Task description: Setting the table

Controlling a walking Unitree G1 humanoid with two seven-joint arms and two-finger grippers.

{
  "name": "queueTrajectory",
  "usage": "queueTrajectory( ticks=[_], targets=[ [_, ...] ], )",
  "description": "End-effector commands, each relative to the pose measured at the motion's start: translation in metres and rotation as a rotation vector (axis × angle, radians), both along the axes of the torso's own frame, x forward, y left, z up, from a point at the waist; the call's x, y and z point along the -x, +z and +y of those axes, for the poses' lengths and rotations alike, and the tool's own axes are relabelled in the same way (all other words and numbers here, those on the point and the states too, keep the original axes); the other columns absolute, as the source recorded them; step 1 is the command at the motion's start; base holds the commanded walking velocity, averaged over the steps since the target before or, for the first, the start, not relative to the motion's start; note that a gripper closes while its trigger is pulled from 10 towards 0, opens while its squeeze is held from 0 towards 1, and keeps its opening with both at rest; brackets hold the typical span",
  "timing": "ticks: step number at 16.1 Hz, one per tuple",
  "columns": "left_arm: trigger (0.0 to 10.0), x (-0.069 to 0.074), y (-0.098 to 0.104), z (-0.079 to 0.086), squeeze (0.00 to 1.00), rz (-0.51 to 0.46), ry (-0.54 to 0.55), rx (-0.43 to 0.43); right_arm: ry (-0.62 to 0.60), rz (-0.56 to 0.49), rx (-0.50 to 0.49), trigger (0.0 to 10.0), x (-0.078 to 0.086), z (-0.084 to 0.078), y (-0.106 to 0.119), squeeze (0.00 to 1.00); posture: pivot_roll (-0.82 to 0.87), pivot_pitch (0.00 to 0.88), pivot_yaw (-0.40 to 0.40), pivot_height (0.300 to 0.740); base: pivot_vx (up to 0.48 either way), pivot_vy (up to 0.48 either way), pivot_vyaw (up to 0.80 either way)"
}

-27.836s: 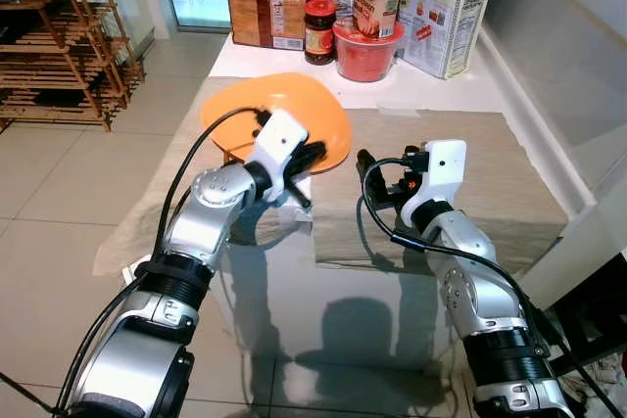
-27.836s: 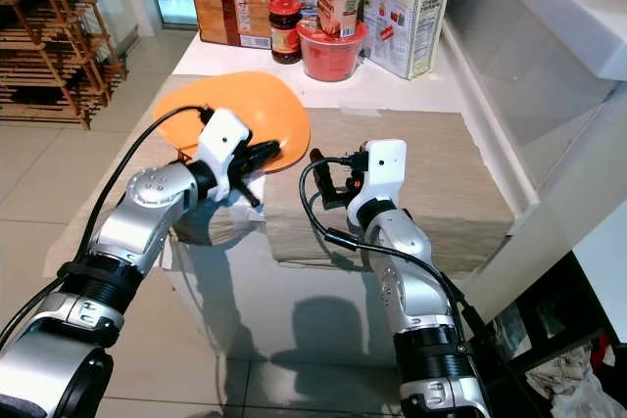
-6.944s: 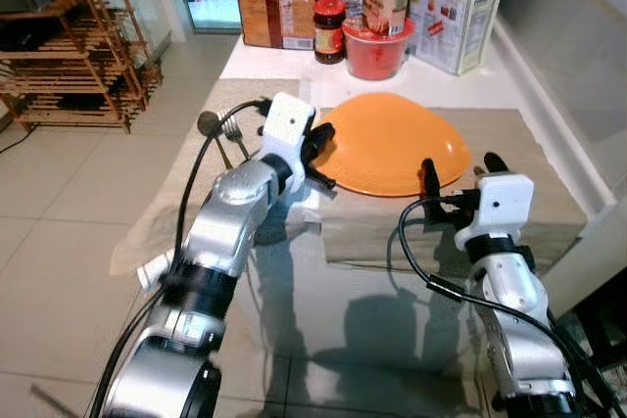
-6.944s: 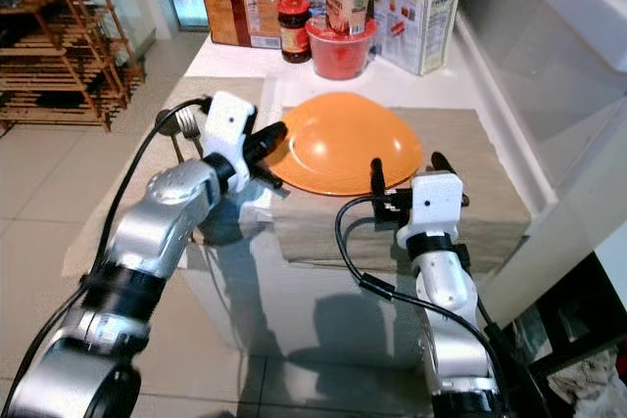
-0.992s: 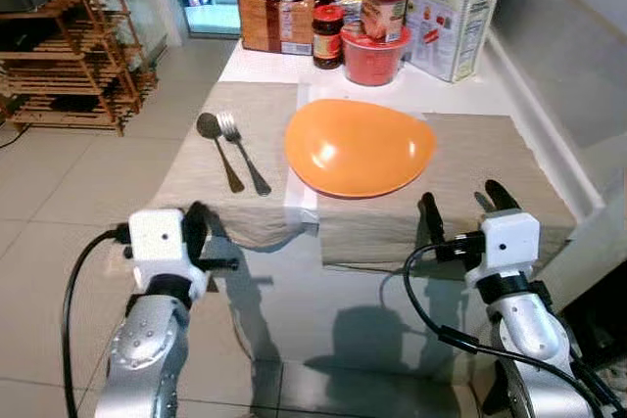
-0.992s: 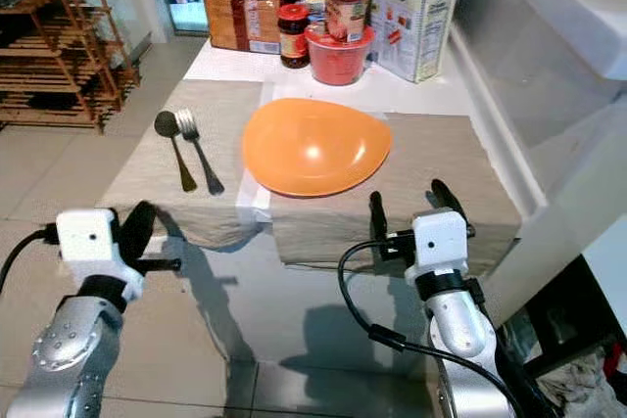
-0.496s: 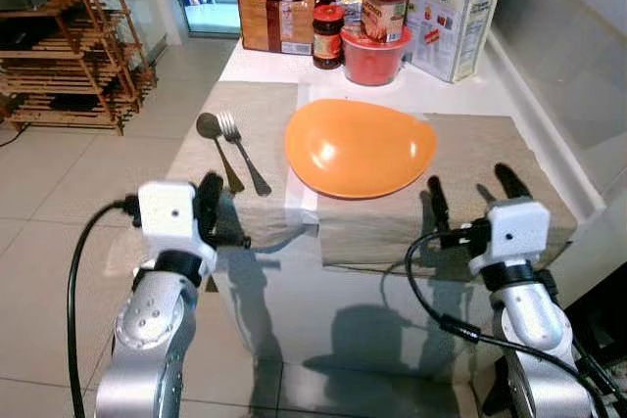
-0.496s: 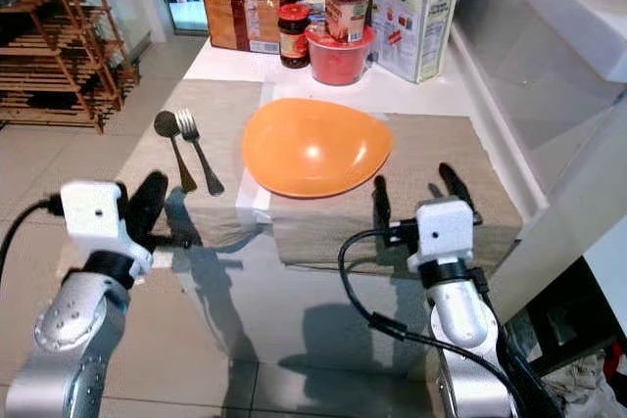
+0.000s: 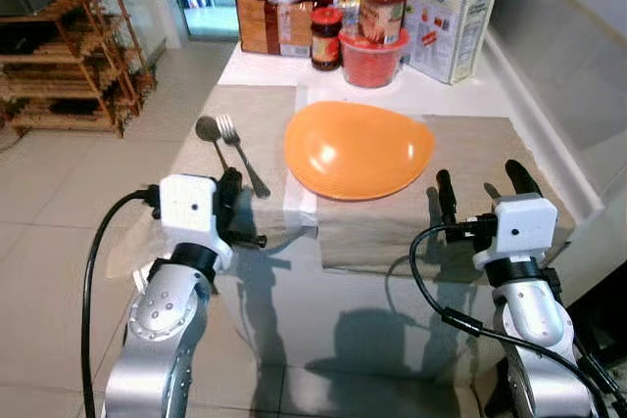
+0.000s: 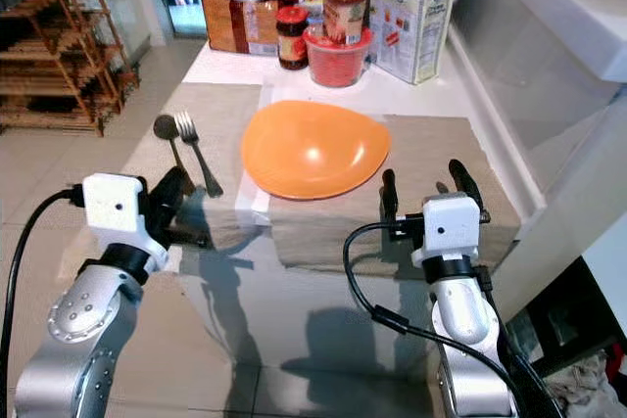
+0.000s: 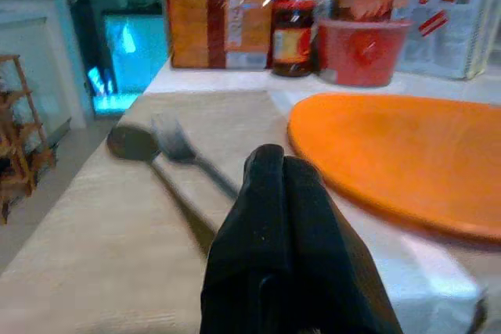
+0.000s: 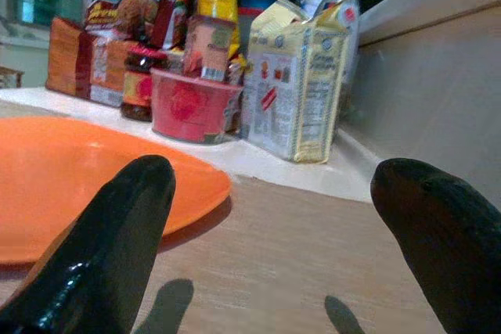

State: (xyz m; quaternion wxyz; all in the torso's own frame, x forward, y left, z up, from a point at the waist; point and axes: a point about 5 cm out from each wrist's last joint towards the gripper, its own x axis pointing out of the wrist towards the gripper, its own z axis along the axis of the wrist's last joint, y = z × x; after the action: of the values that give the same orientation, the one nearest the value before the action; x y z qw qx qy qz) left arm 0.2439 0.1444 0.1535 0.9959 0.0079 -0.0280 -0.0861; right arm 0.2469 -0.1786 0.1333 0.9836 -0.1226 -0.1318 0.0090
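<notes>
An orange plate (image 9: 358, 149) lies across the seam of two beige placemats (image 9: 480, 149) in the middle of the table. A spoon (image 9: 208, 131) and a fork (image 9: 240, 154) lie side by side on the left mat, left of the plate. My left gripper (image 9: 235, 205) is shut and holds nothing, at the table's front left edge just short of the fork's handle; the left wrist view shows its fingers (image 11: 274, 193) pressed together. My right gripper (image 9: 477, 183) is open and holds nothing above the right mat's front edge, right of the plate (image 12: 70, 185).
Groceries crowd the table's far end: a red tub (image 9: 372, 56), a jar (image 9: 326, 34), a brown box (image 9: 274, 22) and a white bag (image 9: 449, 7). A wooden rack (image 9: 69, 56) stands on the floor at left. A white ledge (image 9: 568, 66) borders the table's right side.
My left gripper has risen and moved forward to the table's front left edge. The right gripper has lifted slightly. Earlier the left gripper carried the plate; now it lies on the mats.
</notes>
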Motion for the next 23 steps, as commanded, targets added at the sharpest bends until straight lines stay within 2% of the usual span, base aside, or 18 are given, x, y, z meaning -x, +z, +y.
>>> queueTrajectory(
  ticks=[1,6,8,15,17,23],
  targets=[
    [10.0,-0.001,0.013,-0.005,0.0,-0.064,-0.03,-0.021,-0.019,-0.005,0.005,10.0,0.0,-0.002,0.001,0.0,-0.04,0.0,0.05,0.74,0.431,0.0,0.0],
    [10.0,-0.006,0.016,-0.016,0.0,-0.077,-0.084,-0.059,0.016,0.01,0.024,10.0,-0.003,0.005,0.0,0.0,-0.04,0.0,0.05,0.74,0.465,0.0,-0.16],
    [10.0,-0.007,0.014,-0.012,0.0,-0.064,-0.036,-0.029,0.031,0.02,0.035,10.0,-0.004,0.008,-0.002,0.0,-0.03,0.0,0.044,0.74,0.467,0.0,0.0],
    [10.0,-0.006,0.015,-0.015,0.0,-0.075,-0.028,-0.044,0.051,0.022,0.041,10.0,-0.004,0.01,-0.003,0.0,-0.03,0.0,0.036,0.74,0.0,0.0,0.0],
    [10.0,-0.01,0.018,-0.015,0.0,-0.08,-0.038,-0.054,0.053,0.019,0.043,10.0,-0.004,0.01,-0.003,0.0,-0.03,0.0,0.035,0.74,0.0,0.0,0.0],
    [10.0,-0.056,0.042,-0.019,0.0,-0.009,-0.233,-0.07,0.057,0.019,0.034,10.0,-0.006,0.015,-0.003,0.0,-0.03,0.0,0.047,0.74,0.0,0.0,0.0]
  ],
)
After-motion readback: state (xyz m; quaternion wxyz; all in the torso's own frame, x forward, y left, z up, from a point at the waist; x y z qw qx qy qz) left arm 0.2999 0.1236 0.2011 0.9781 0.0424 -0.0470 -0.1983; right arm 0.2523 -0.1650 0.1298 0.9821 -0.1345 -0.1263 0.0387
